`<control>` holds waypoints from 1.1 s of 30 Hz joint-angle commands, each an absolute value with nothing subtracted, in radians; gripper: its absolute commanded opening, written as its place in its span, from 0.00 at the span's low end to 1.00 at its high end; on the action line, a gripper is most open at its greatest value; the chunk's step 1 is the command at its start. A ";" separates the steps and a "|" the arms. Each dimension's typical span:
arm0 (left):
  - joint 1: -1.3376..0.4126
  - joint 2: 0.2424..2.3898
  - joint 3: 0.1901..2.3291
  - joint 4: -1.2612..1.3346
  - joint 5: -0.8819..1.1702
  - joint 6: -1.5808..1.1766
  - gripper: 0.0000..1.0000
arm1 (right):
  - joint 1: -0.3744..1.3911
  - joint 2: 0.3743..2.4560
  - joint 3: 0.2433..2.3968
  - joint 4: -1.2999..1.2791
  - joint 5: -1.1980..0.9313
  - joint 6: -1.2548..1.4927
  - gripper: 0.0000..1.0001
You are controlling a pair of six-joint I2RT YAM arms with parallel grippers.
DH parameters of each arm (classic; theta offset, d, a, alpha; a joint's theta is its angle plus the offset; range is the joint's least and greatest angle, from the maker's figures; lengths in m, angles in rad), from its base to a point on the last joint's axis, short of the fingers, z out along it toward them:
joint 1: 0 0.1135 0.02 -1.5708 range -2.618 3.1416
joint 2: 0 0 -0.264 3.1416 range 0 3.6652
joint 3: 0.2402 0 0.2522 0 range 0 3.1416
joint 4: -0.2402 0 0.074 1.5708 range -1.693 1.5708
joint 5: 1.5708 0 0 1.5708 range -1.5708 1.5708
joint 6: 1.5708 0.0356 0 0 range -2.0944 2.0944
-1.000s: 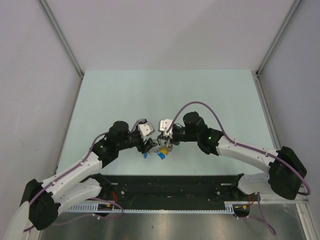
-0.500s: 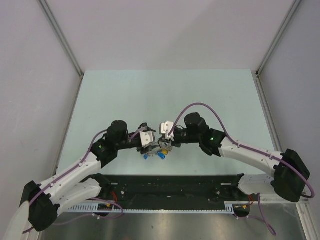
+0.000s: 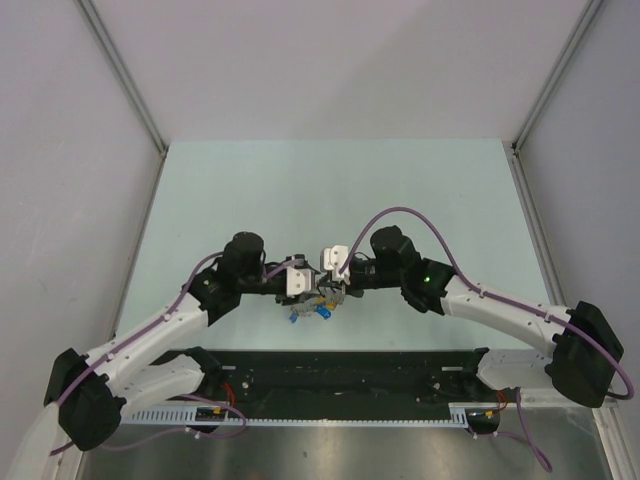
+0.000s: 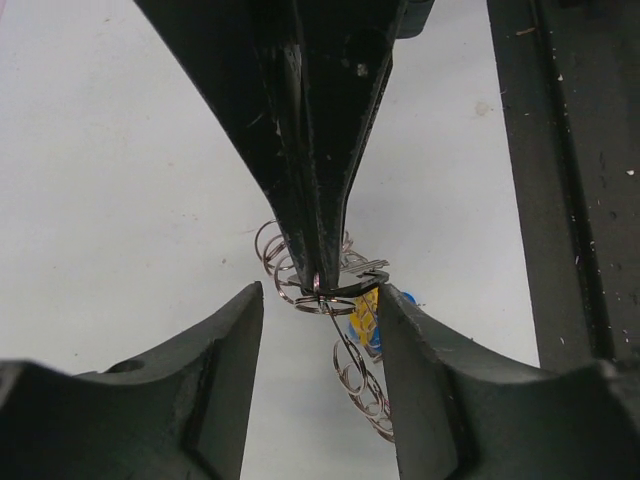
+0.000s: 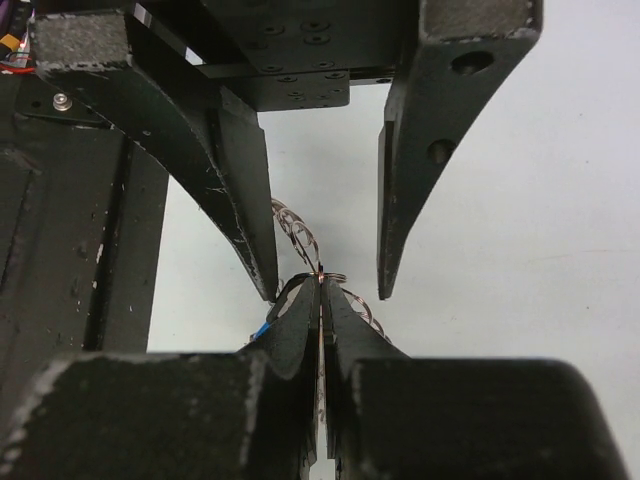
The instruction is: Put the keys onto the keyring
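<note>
My right gripper [image 3: 331, 291] is shut on the keyring [image 4: 335, 297], a thin silvery ring seen edge-on, with chains of small wire loops [image 4: 365, 385] hanging off it. The ring's top edge shows between the closed right gripper [image 5: 321, 287]. Keys hang under it: a yellow head [image 4: 360, 306], a blue head [image 4: 403, 298] and a silver blade [image 4: 366, 266]. The blue heads also show in the top view [image 3: 325, 313]. My left gripper [image 4: 320, 305] is open, with a finger either side of the ring and the right fingertips; it touches nothing.
A black rail [image 3: 340, 368] runs along the table's near edge, in front of the keys; it shows at the right of the left wrist view [image 4: 570, 200]. Pale green tabletop [image 3: 330, 190] extends beyond the grippers, bounded by grey walls.
My left gripper has moved right, toward the right gripper, and its open fingers now straddle the ring. The right gripper has held the ring almost still.
</note>
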State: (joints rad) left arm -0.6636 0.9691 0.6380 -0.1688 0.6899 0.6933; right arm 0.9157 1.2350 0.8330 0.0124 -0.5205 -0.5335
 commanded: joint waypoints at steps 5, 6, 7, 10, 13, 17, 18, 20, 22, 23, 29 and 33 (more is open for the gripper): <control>-0.663 0.974 0.678 -0.210 0.761 0.735 0.43 | 0.922 1.200 0.888 0.046 -0.543 -0.545 0.00; -0.663 0.977 0.677 -0.212 0.759 0.733 0.43 | 0.923 1.197 0.888 0.045 -0.542 -0.545 0.00; -0.661 0.977 0.675 -0.209 0.759 0.732 0.42 | 0.923 1.197 0.888 0.043 -0.540 -0.545 0.00; -0.663 0.980 0.673 -0.201 0.762 0.719 0.38 | 0.923 1.192 0.888 0.040 -0.535 -0.545 0.00; -0.661 0.980 0.673 -0.190 0.752 0.703 0.33 | 0.923 1.187 0.888 0.032 -0.531 -0.545 0.00; -0.661 0.971 0.666 -0.158 0.749 0.666 0.23 | 0.925 1.183 0.888 0.017 -0.523 -0.545 0.00; -0.661 0.969 0.664 -0.156 0.750 0.660 0.21 | 0.923 1.181 0.887 0.014 -0.519 -0.545 0.00; -0.661 0.962 0.660 -0.146 0.744 0.643 0.16 | 0.925 1.177 0.888 0.003 -0.515 -0.545 0.00; -0.661 0.953 0.654 -0.120 0.733 0.623 0.11 | 0.927 1.177 0.888 0.003 -0.511 -0.543 0.00; -0.661 0.948 0.647 -0.109 0.730 0.602 0.10 | 0.928 1.175 0.888 -0.027 -0.512 -0.542 0.00; -0.661 0.924 0.630 -0.011 0.707 0.500 0.02 | 0.945 1.186 0.888 -0.060 -0.538 -0.532 0.00; -0.661 0.914 0.624 0.027 0.698 0.460 0.02 | 0.953 1.195 0.888 -0.078 -0.543 -0.528 0.00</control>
State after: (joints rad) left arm -0.6636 0.9466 0.6201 -0.1139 0.7021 0.5323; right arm 0.9333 1.1999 0.8478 -0.0521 -0.5133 -0.5331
